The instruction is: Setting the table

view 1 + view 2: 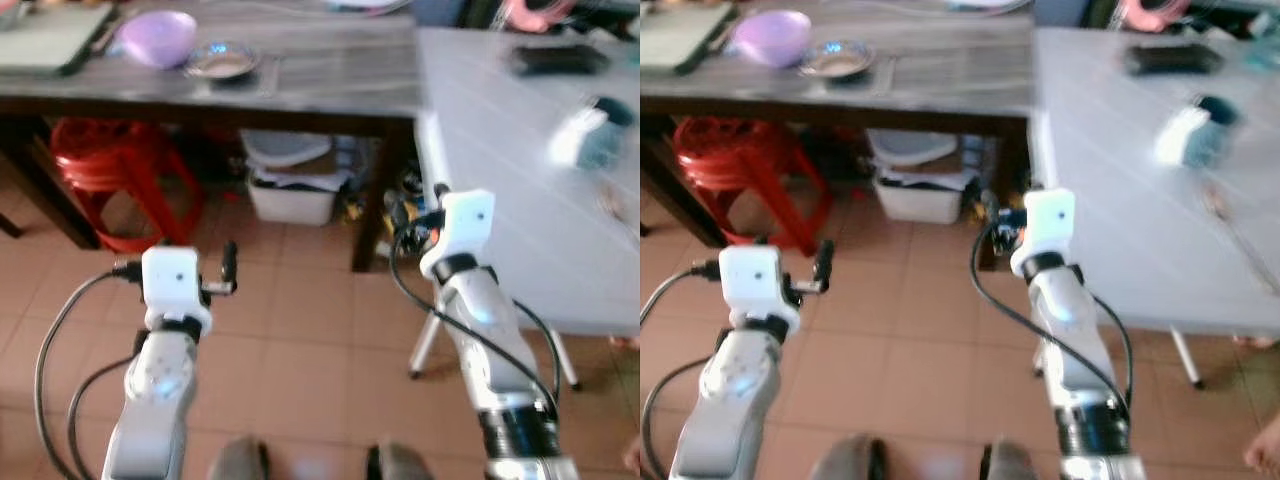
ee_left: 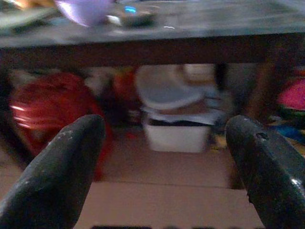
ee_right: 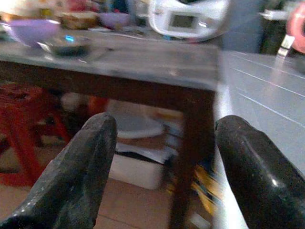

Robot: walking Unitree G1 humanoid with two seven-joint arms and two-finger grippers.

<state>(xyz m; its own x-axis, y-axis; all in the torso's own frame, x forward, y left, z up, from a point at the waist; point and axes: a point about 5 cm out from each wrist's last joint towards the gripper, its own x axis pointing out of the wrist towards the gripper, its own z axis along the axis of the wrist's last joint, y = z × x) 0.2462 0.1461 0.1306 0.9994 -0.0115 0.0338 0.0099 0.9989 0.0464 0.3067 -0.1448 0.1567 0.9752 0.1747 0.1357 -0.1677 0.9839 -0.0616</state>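
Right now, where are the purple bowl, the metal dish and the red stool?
purple bowl (image 1: 158,38), left eye view, its inside.
metal dish (image 1: 222,62), left eye view, its middle.
red stool (image 1: 95,160), left eye view, its seat edge.

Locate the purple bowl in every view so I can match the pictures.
Left eye view: purple bowl at upper left on the dark wooden table.
Right eye view: far upper left.
Left wrist view: top edge, cropped.
Right wrist view: upper left.
Shared landmark: small metal dish beside it.
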